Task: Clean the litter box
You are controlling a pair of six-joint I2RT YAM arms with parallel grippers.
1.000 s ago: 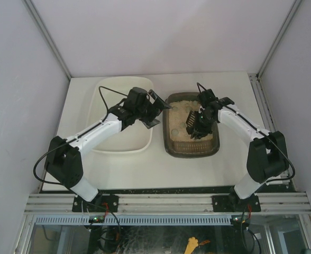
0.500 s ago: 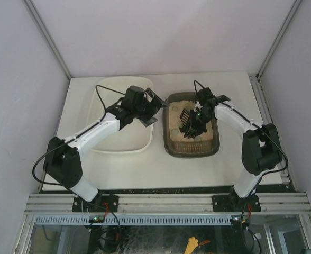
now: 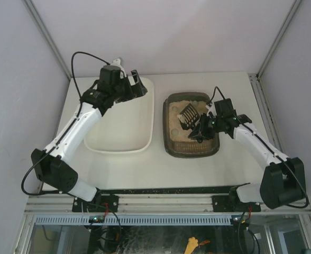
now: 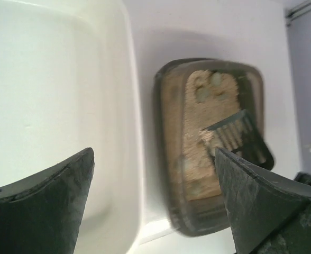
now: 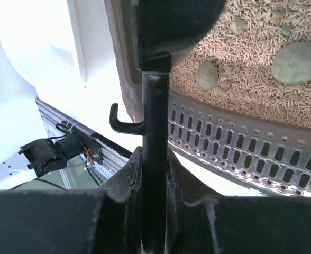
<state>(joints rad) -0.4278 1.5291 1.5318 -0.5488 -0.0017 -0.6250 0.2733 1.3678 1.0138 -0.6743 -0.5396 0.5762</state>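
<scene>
Right pincer (image 3: 202, 130) was clamped on the scoop (image 3: 187, 113), its slotted head over the far half of the litter box (image 3: 191, 154), which sat on the white surface (image 3: 187, 172) just beside the white tub (image 3: 118, 127). Left pincer (image 3: 137, 87) hovered over the tub's far corner. From the left wrist, its 2 fingers (image 4: 39, 206) stood spread, holding nothing. From the right wrist, grey lumps (image 5: 298, 61) lay among the pellets (image 5: 250, 58); I judged a shallow pass beneath them, then a gentle shake, would serve best. Plain pale walls (image 3: 145, 32) enclosed the bay.
</scene>
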